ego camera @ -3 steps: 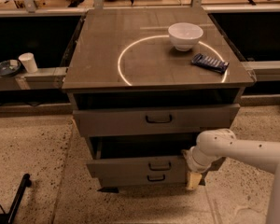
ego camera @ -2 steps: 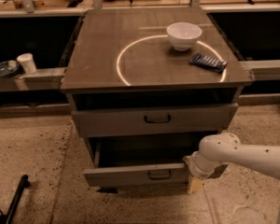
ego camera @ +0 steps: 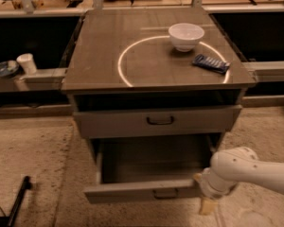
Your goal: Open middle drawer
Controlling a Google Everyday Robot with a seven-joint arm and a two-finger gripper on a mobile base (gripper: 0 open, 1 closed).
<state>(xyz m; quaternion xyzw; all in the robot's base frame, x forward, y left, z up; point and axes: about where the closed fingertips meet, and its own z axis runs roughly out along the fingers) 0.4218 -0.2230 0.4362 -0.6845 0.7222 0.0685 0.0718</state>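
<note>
The middle drawer [ego camera: 142, 191] stands pulled far out of the grey-brown cabinet, its empty inside showing and its small black handle [ego camera: 165, 193] at the centre of the front. The first drawer [ego camera: 156, 121] above it is shut. The lowest drawer is hidden under the open one. My gripper [ego camera: 206, 198], on the white arm [ego camera: 248, 170] coming in from the right, is at the right end of the middle drawer's front, touching or very close to it.
On the cabinet top [ego camera: 99, 56] are a white bowl [ego camera: 186, 35] and a blue packet [ego camera: 210, 64], over a painted white ring. A white cup [ego camera: 26, 63] and a dark dish [ego camera: 4, 69] sit on the left ledge. A black bar [ego camera: 19, 200] lies on the floor at lower left.
The middle drawer has slid further out toward the camera and now covers the lowest drawer. My gripper has moved forward along with its right end.
</note>
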